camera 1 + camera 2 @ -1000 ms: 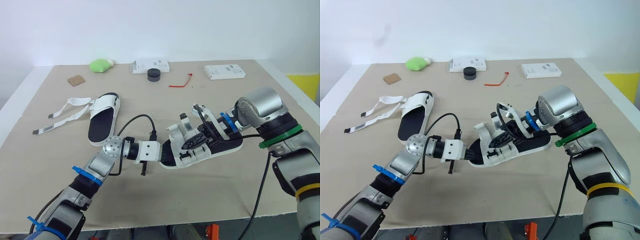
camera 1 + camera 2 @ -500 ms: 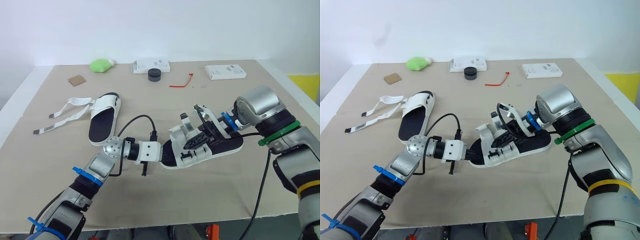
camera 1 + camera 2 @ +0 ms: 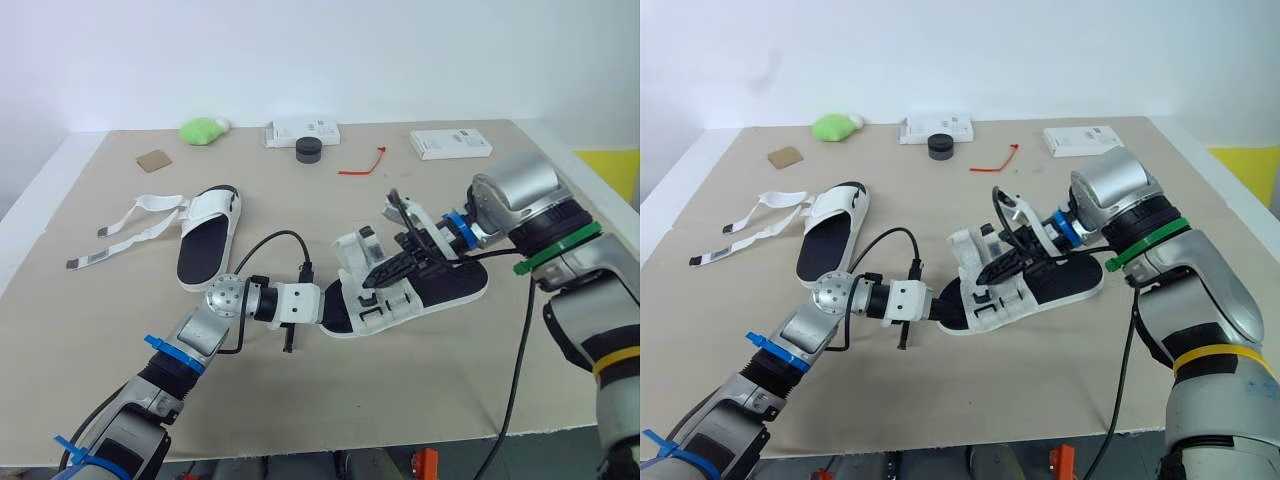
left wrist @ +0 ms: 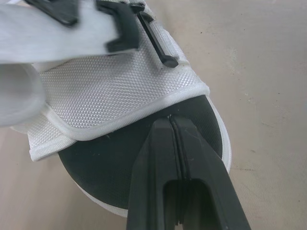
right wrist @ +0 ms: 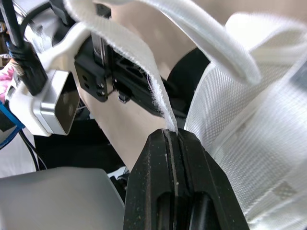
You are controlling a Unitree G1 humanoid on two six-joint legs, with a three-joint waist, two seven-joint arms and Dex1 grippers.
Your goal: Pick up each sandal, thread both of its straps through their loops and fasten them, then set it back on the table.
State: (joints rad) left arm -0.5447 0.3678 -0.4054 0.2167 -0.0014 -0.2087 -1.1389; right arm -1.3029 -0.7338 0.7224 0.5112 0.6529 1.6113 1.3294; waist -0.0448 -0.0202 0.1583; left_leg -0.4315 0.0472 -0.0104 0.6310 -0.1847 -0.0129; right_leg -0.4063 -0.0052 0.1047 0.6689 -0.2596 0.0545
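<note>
We are working on the near sandal (image 3: 445, 285), which is lying on the table (image 3: 420, 390) between our two arms, while the far sandal (image 3: 205, 240) is sitting well apart to our left with its straps trailing loose. Our left gripper (image 4: 171, 125) is pressing its closed fingers down on the black footbed just short of the hem of the white mesh upper, apparently to steady the shoe. Our right gripper (image 5: 171, 136) is pinching the strap (image 5: 144, 67) with its jaws closed tight on the very edge of the webbing. That thin bite is what we are worrying about: any sideways pull could let the strap slide out. A harder tug could drag the whole sandal free of the left gripper's press and skid it across the table. The strap is also curling as it rises, so it may be arriving twisted at the black loops (image 4: 125, 29) and jamming there. We cannot tell whether it is through a loop yet.
</note>
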